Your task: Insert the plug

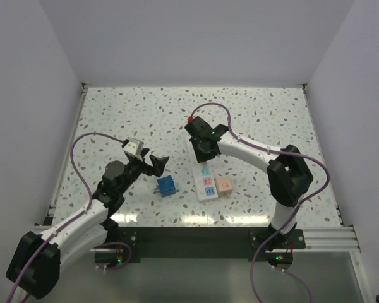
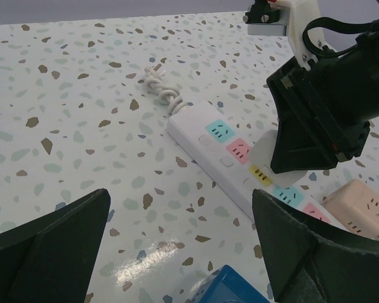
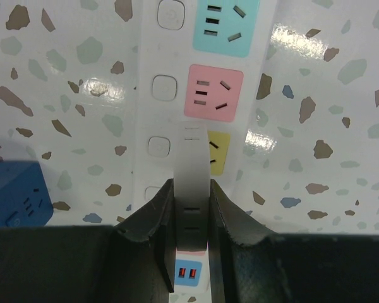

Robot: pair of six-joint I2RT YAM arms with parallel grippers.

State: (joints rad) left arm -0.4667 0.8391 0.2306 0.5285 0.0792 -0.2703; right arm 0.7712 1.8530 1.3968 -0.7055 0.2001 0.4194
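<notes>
A white power strip with coloured sockets lies mid-table; it also shows in the left wrist view and the right wrist view. My right gripper is shut on a flat white plug and holds it upright over the strip, beside the yellow socket. I cannot tell whether the plug touches the strip. The plug also shows in the left wrist view. My left gripper is open and empty, left of the strip.
A blue cube adapter sits just in front of my left gripper. A peach cube adapter sits right of the strip. The strip's coiled white cord lies at its far end.
</notes>
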